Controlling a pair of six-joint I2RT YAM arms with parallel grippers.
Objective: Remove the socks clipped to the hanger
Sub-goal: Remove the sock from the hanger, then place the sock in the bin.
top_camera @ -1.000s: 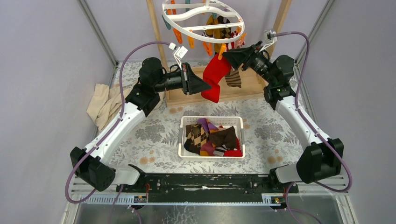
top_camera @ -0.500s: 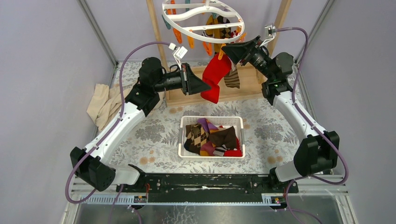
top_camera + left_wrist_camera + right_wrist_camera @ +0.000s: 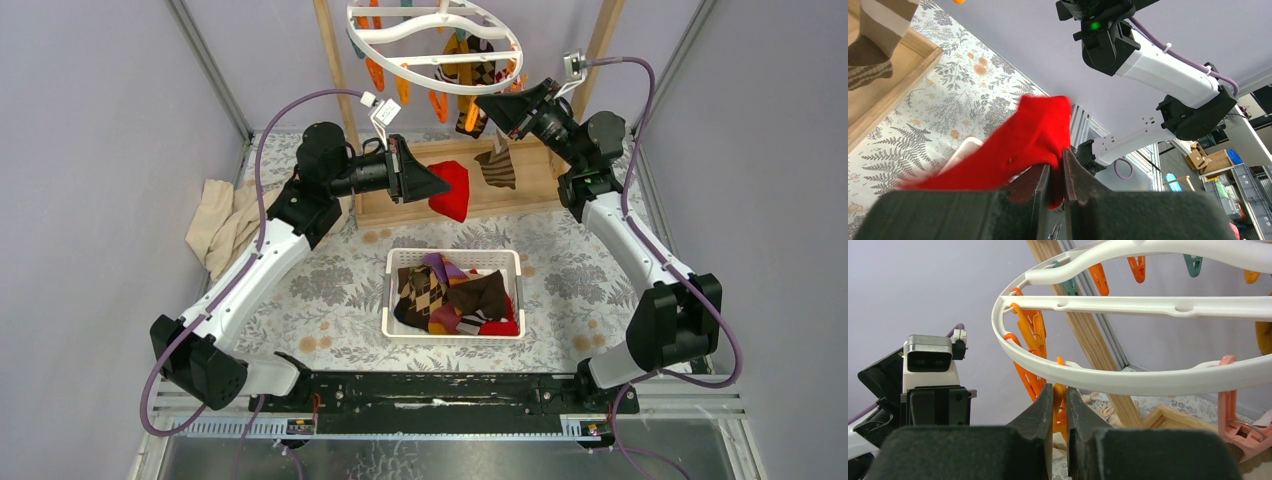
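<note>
**Left wrist view: red sock pinched in the hand, a soft and light thing**

Left wrist view shows the left hand (image 3: 1057, 162) clamped on the red sock (image 3: 1030, 137), with the cloth squeezed between both fingers near one edge. The sock looks blurred and droops to the side.

In the right wrist view, the right hand (image 3: 1059, 390) is pressed together on an orange clip (image 3: 1058, 401) that hangs just under the white ring of the hanger (image 3: 1148, 305). From the top external view the red sock hangs only from the left hand, apart from the ring. It is above the wooden base (image 3: 520, 195) and behind the white basket (image 3: 452, 254). I judge that no clip holds it now.

The sock is thin knitted cloth, so it should be very light, fully limp and not fragile. It keeps no shape and folds where it is pinched. A small pinch of cloth is enough to carry it, but it can swing.

A brown striped sock (image 3: 497, 168) hangs under the right hand, and argyle and yellow socks (image 3: 475, 60) hang at the ring. For these I would take the cloth just below the clip, where it is bunched. The clip is stiff, small plastic, and the hanger can probably sway, so any pull should be gentle.
</note>
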